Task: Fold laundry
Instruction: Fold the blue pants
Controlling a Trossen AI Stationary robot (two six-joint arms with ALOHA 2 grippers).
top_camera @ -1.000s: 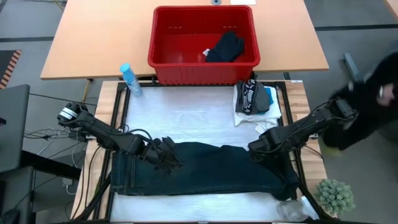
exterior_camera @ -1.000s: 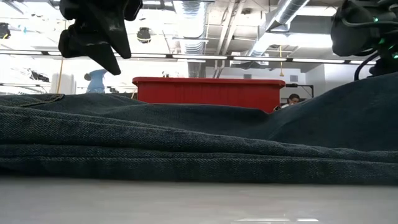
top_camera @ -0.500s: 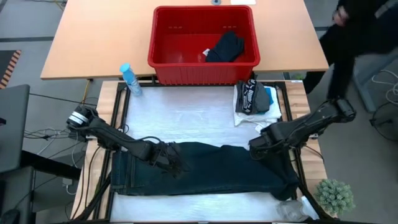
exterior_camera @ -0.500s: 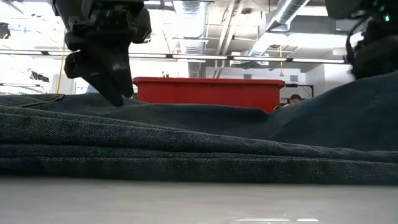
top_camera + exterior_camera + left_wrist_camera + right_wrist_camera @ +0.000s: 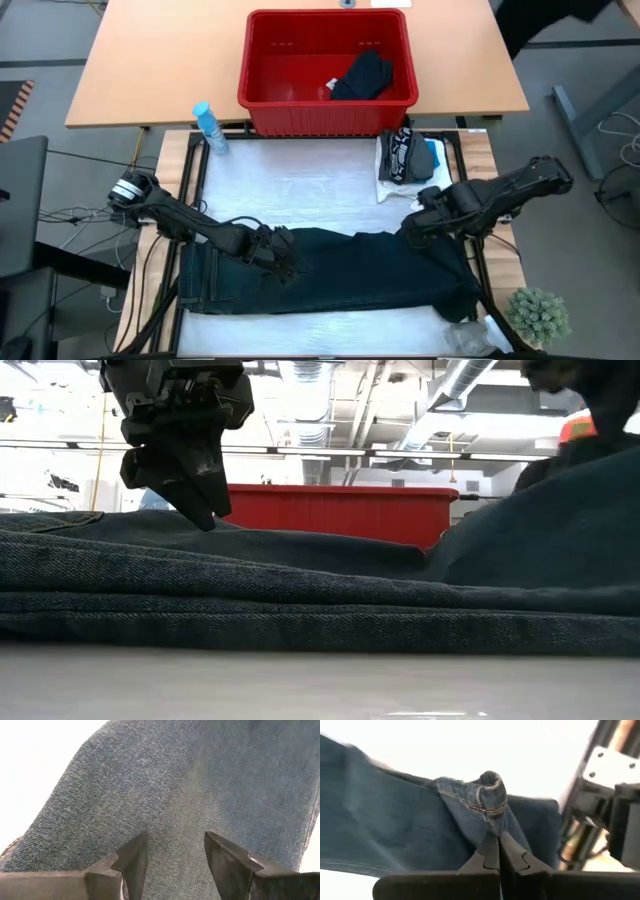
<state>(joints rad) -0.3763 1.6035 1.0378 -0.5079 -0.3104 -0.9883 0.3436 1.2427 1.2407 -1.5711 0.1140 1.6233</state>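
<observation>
At 6 o'clock on surface, trousers (image 5: 330,270) lie with right end lifted; right gripper (image 5: 412,228) fingers pinching hem at 3 o'clock, prob. to fold over, left gripper (image 5: 283,262) fingers part open above cloth.

Red slotted basket (image 5: 270,95) on tan wooden table (image 5: 150,60) beyond white work surface (image 5: 300,185); same basket seen as red band across low view. Blue spray bottle (image 5: 209,127) standing upright just beside basket's near left corner. Small green potted plant (image 5: 538,314) off work surface's near right corner. Crumpled clear plastic (image 5: 468,338) near plant (contents not discernible). Cables (image 5: 70,213) trailing over grey floor on left.
</observation>
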